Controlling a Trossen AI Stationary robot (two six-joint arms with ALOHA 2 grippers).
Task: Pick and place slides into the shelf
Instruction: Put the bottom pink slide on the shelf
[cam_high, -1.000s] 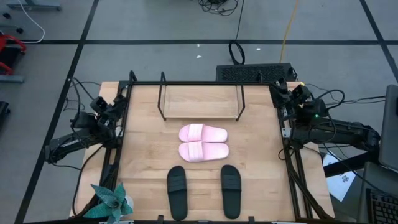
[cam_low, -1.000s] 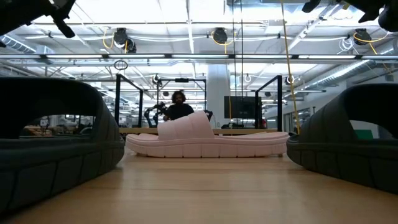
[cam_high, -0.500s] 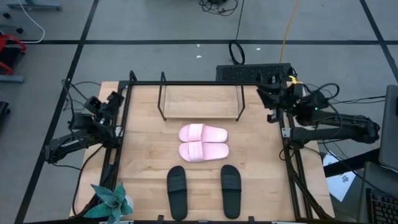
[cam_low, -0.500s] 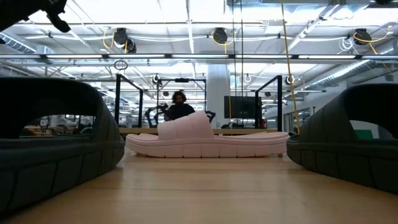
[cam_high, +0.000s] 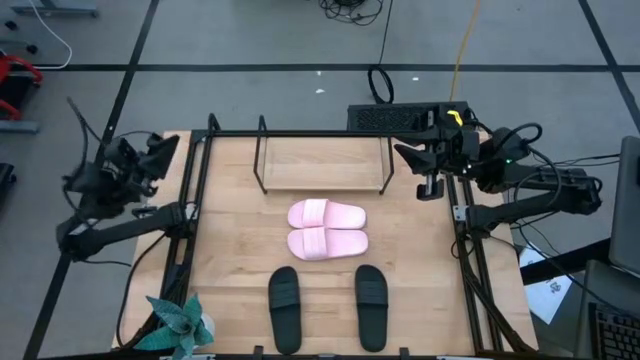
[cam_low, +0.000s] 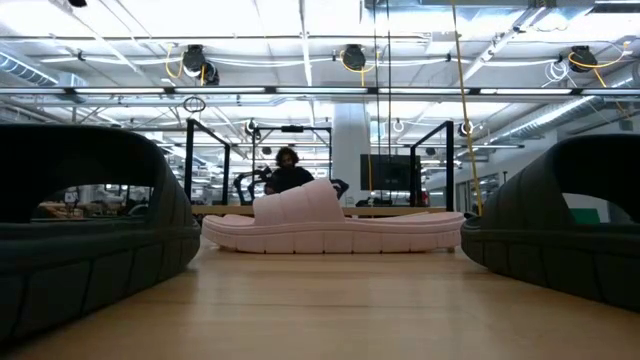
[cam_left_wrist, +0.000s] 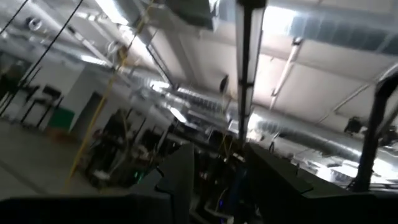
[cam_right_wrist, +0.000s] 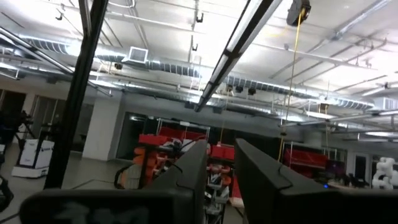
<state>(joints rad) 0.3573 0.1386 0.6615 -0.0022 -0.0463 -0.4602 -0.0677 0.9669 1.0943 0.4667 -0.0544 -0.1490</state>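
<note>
Four slides (cam_high: 327, 230) on table (cam_high: 230, 230), shelf (cam_high: 322, 165) bare; left gripper (cam_high: 150, 150) & right gripper (cam_high: 408, 155) parted, holding nothing.

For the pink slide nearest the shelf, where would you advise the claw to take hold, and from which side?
Probably by its wide strap, coming straight down from above. The pink slide lies flat, sole down, lengthwise across the table, and the raised strap arches over the footbed, giving the fingers an edge to close on.
</note>
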